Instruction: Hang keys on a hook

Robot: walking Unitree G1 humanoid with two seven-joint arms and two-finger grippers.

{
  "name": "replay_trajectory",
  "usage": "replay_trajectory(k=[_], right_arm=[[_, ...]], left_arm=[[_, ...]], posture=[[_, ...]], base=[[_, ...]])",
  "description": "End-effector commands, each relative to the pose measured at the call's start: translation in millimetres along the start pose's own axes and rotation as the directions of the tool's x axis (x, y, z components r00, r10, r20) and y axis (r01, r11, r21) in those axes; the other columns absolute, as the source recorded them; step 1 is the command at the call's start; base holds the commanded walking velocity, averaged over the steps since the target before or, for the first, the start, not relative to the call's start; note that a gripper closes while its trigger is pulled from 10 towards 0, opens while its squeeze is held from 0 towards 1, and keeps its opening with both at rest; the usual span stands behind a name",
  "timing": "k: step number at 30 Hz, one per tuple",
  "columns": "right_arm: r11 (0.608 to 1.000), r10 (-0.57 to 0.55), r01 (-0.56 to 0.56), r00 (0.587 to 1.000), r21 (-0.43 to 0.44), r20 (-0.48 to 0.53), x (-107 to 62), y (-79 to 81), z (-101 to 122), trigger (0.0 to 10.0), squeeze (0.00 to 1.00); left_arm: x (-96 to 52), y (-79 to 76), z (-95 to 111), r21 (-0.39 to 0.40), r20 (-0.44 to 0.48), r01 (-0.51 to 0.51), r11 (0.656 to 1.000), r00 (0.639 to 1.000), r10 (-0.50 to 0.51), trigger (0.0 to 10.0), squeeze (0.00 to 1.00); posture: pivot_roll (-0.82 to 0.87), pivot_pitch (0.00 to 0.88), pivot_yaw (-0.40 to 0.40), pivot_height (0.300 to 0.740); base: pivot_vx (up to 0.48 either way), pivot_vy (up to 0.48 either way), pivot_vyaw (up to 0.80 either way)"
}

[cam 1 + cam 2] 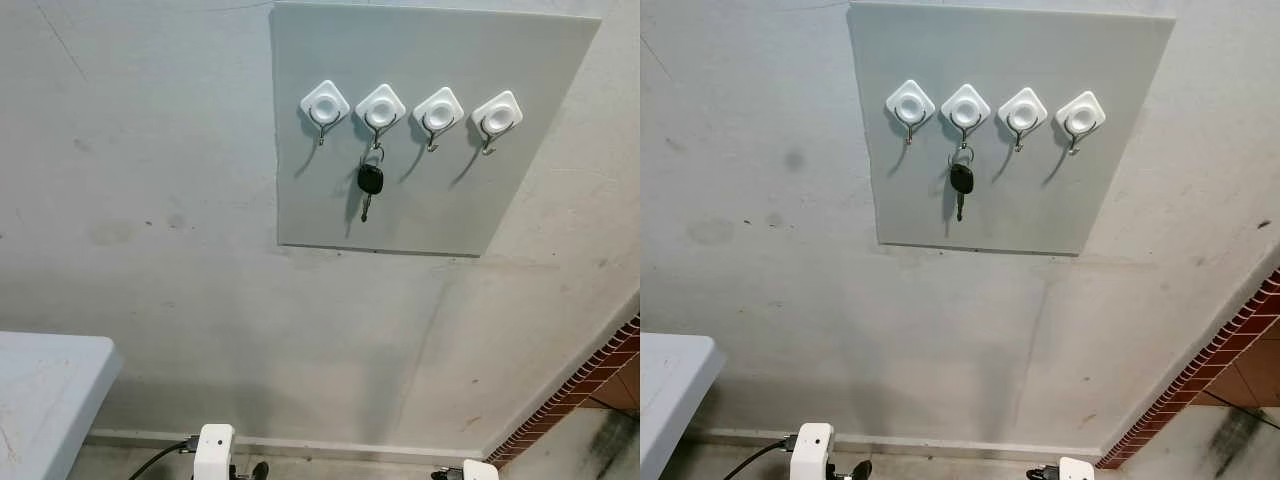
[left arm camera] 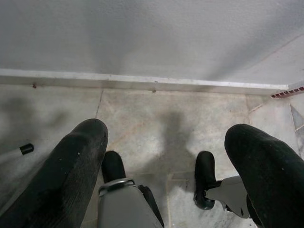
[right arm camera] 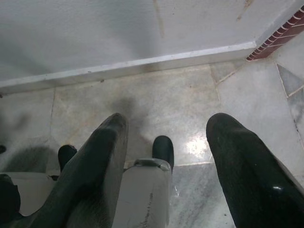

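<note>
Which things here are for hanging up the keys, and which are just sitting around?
For the job:
- key, already hanging
- second hook from the left, holding it
- three spare hooks, like the leftmost hook
- grey board carrying the hooks

Just there:
- white table, at the robot's left
- brick edge, at its right
- left tool and right tool, both open, pointing at the floor

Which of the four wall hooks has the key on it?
The second hook from the left: a black-headed key hangs from it by a ring. The other three hooks are bare.
</note>
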State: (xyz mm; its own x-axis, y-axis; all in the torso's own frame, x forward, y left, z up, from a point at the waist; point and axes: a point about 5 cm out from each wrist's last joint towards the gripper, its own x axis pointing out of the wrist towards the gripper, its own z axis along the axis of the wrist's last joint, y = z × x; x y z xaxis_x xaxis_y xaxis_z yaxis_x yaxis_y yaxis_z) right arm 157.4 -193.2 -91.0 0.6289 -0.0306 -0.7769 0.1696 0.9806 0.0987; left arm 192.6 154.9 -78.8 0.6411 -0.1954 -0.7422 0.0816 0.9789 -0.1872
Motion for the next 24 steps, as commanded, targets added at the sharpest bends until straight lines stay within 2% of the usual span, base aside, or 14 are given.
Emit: replay_trajectory(k=[1, 17, 20, 21, 24], right_arm=[[1.0, 0.001, -0.001, 1.0, -0.01, -0.007, -0.2, 0.2, -1.2, 10.0, 0.0], [1.0, 0.004, -0.004, 1.0, -0.025, -0.008, -0.5, 0.5, -2.2, 10.0, 0.0], [0.997, 0.009, -0.008, 1.0, -0.071, 0.013, -0.2, 1.7, 0.9, 10.0, 0.0], [0.996, 0.024, -0.021, 0.999, -0.086, 0.036, 0.4, 3.4, 4.8, 10.0, 0.0], [0.996, 0.032, -0.027, 0.998, -0.084, 0.054, 0.8, 3.9, 7.7, 10.0, 0.0]], left_arm=[[0.3, 0.3, 1.0, -0.001, 0.0, -0.006, 1.0, 1.0, 0.006, 10.0, 0.0], [1.6, -1.2, 5.9, 0.001, 0.017, 0.003, 1.0, 1.0, -0.003, 10.0, 0.0], [2.7, -2.5, 11.4, -0.001, 0.044, 0.009, 1.0, 0.999, -0.009, 10.0, 0.0], [3.8, -4.0, 18.6, -0.005, 0.079, 0.021, 1.0, 0.997, -0.021, 10.0, 0.0], [4.5, -4.7, 23.8, -0.003, 0.104, 0.026, 1.0, 0.994, -0.026, 10.0, 0.0]], posture=[[0.02, 0.0, -0.018, 0.74], [0.02, 0.0, -0.018, 0.74], [0.01, 0.0, -0.015, 0.74], [0.01, 0.0, -0.013, 0.74], [0.01, 0.0, -0.013, 0.74]], base=[[0.0, 0.0, 0.0], [0.0, 0.0, 0.0], [0.0, 0.0, 0.0], [0.0, 0.0, 0.0], [0.0, 0.0, 0.0]])
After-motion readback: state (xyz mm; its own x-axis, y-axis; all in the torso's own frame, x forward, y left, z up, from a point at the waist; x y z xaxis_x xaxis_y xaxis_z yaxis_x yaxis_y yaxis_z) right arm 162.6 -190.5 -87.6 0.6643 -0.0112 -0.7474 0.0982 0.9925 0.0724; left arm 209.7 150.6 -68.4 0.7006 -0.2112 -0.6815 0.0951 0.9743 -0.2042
